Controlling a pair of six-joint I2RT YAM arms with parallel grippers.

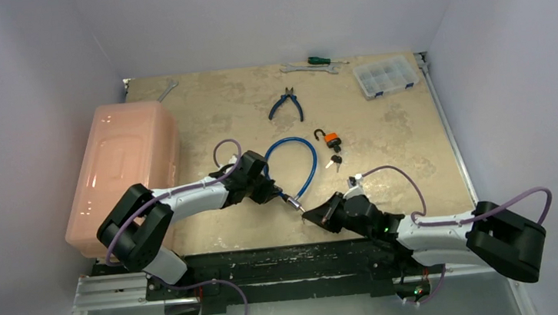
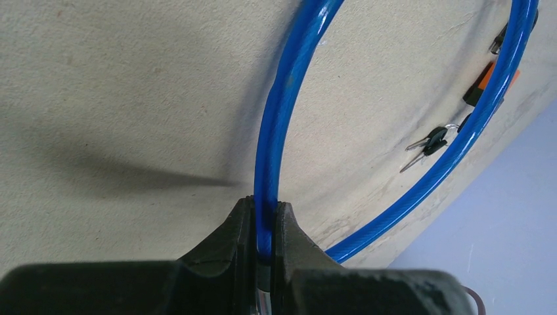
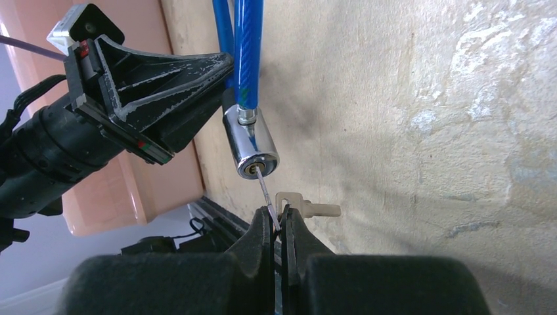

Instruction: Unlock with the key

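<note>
A blue cable lock [image 1: 297,156] lies looped on the middle of the table. Its chrome cylinder [image 3: 250,148] hangs just above the near edge. My left gripper [image 2: 265,220] is shut on the blue cable [image 2: 281,111] just behind the cylinder, holding it up. My right gripper [image 3: 278,220] is shut on the key [image 3: 265,190]. The thin blade of the key runs from my fingertips up into the keyhole in the cylinder's face. In the top view the two grippers meet tip to tip, left [image 1: 280,196] and right [image 1: 311,214], with the cylinder [image 1: 294,201] between them.
An orange padlock [image 1: 331,140] and its small keys [image 1: 334,161] lie to the right of the loop. Blue pliers [image 1: 286,104], a wrench [image 1: 306,68], a screwdriver [image 1: 318,60] and a compartment box [image 1: 385,77] sit at the back. A pink bin [image 1: 124,168] fills the left side. A second key hangs near my right fingers.
</note>
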